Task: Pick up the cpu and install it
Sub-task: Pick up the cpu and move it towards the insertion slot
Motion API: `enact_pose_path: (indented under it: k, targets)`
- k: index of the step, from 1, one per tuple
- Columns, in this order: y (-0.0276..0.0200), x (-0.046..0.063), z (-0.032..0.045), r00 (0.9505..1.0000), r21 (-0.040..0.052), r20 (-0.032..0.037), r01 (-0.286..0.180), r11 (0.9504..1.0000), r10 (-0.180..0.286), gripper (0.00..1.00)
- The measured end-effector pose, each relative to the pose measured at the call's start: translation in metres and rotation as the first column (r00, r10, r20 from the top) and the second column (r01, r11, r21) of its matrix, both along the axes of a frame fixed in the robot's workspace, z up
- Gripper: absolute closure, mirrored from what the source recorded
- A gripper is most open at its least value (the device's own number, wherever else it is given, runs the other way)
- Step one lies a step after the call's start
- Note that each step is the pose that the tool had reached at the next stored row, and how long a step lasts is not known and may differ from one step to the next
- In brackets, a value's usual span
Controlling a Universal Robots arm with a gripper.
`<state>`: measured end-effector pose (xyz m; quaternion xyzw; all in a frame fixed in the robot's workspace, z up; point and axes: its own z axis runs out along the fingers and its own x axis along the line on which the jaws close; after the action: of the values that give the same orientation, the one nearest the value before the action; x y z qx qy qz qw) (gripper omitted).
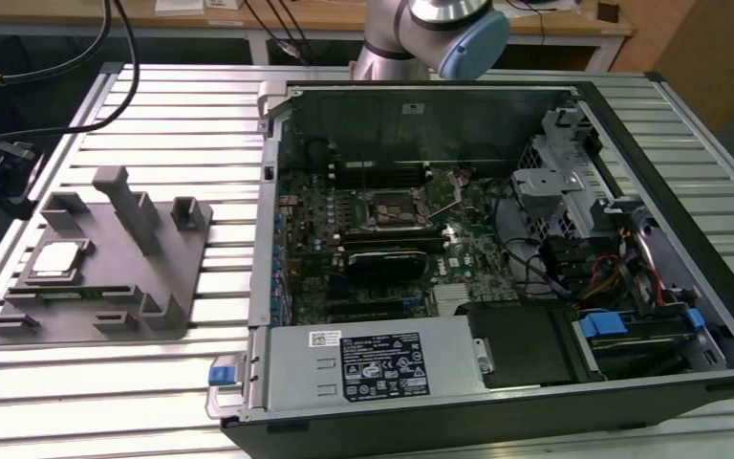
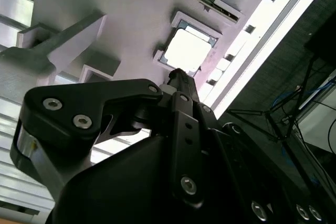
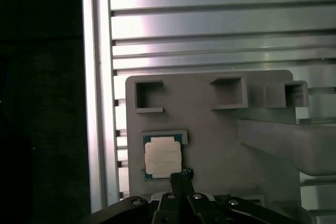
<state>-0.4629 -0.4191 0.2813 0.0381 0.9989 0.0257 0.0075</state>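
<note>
cpu in its tray pocket, finger tips just beside its edge

the cpu lies flat in a shallow square pocket of the grey tray, close to the tray's edge by the rim of the slatted table. in the exterior view the tray is on the exterior view's left, well apart from the open computer case and from the black-framed socket on the board inside it. so the chip is not yet picked up.

in the first wrist view the gripper points down to the tray. its two fingers look pressed together, with nothing between them. the tips are just beside one edge of the cpu, not over its middle. how high they hang over the tray i cannot tell.

the chip is almost square, so it has no real long axis. its sides run parallel to the tray's sides. in my judgement the relation that matters is this: the cpu lies a little forward of the tips, on the side away from the wrist, and the closed fingers do not stand around it.
</note>
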Motion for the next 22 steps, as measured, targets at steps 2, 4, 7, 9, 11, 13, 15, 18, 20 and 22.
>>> enact_pose_path:
  k: [2, 4, 7, 9, 11, 13, 15, 18, 20, 22]
  targets:
    - [0.0000, -0.002, -0.0037, 1.0000, 0.0000, 0.0001, 0.000, 1.0000, 0.000, 0.89]
    - [0.0000, -0.003, -0.0073, 1.0000, 0.0001, 0.0002, 0.000, 1.0000, 0.000, 0.89]
    - [-0.0001, -0.005, -0.0128, 1.0000, 0.0000, 0.0001, 0.000, 1.0000, 0.000, 0.89]
    - [0.0000, -0.005, -0.0164, 1.0000, 0.0001, 0.0001, 0.000, 1.0000, 0.000, 0.89]
    - [-0.0001, -0.006, -0.0199, 1.0000, 0.0000, 0.0000, 0.000, 1.0000, 0.000, 0.89]
    - [-0.0001, -0.006, -0.0236, 1.0000, 0.0000, 0.0000, 0.000, 1.0000, 0.000, 0.89]
    - [-0.0002, -0.006, -0.0273, 1.0000, 0.0000, 0.0001, 0.000, 1.0000, 0.000, 0.89]
    - [-0.0007, -0.006, -0.0327, 1.0000, 0.0001, 0.0001, 0.000, 1.0000, 0.000, 0.89]
    - [-0.0011, -0.006, -0.0364, 1.0000, 0.0001, 0.0001, 0.000, 1.0000, 0.000, 0.89]
    - [-0.0015, -0.006, -0.0401, 1.0000, 0.0000, 0.0001, 0.000, 1.0000, 0.000, 0.89]
